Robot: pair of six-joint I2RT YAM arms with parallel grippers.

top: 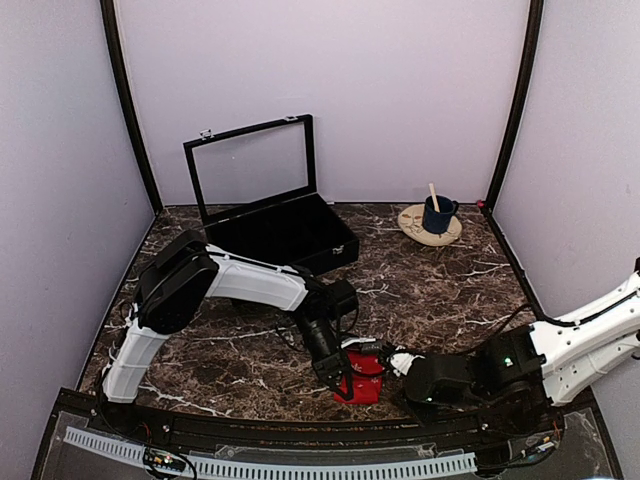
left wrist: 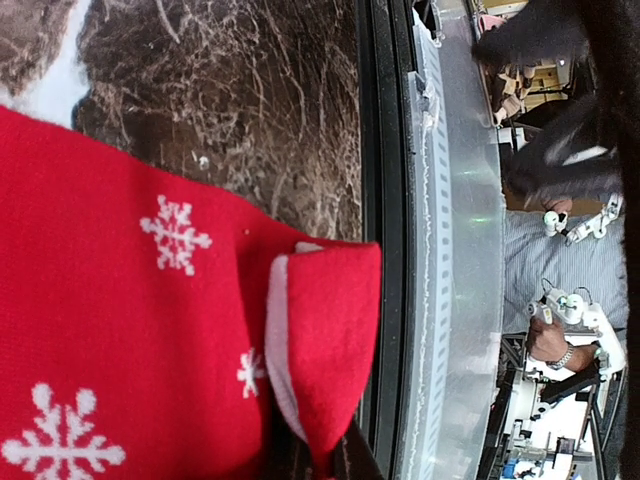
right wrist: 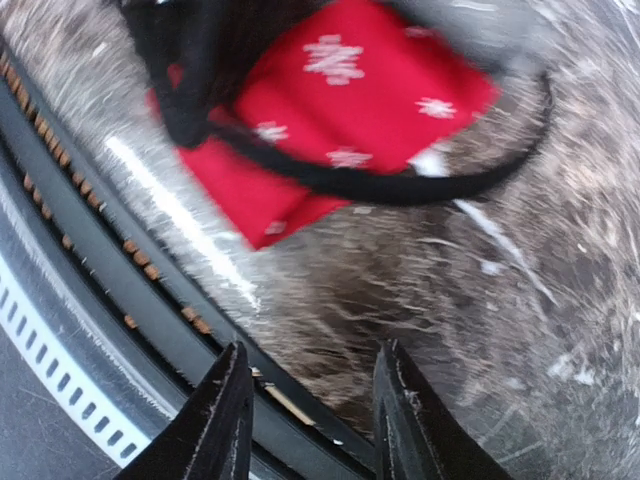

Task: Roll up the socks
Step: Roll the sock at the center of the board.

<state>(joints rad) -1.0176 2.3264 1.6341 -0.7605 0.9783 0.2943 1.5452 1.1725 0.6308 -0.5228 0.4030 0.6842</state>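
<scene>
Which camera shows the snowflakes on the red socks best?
The left wrist view: the soft red fabric socks fill its lower left part, snowflakes sharp. The right wrist view shows them blurred; the top view shows only a small red patch.

The top external view looks down from above and behind the arms, taking in the whole surface (top: 440, 300). The left wrist view sits very close above the socks (left wrist: 110, 330), turned so the surface's near edge runs vertically. The right wrist view, blurred, looks low past the right pincer (right wrist: 312, 352) from slightly farther off. All three share the socks at that near edge.
</scene>
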